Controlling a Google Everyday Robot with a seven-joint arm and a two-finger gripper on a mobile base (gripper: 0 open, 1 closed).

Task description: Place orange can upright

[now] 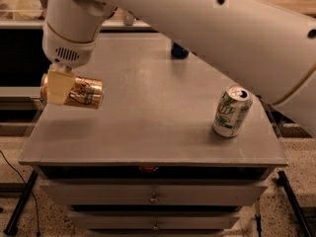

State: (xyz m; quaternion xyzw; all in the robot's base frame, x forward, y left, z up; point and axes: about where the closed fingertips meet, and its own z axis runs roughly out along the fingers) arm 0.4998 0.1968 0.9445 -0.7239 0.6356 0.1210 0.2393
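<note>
The orange can (pixel 81 93) is shiny copper with dark script and lies on its side in the air above the left edge of the grey table (pixel 148 127). My gripper (pixel 59 85) hangs from the white arm at the upper left and is shut on the can's left half. One cream finger (pixel 60 87) covers the can's front. The can's silver right end points right.
A white-and-green can (pixel 231 111) stands upright at the table's right front. A blue can (pixel 179 51) shows at the far edge, mostly hidden by the arm. Drawers (pixel 153 196) sit below the tabletop. The large white arm spans the upper view.
</note>
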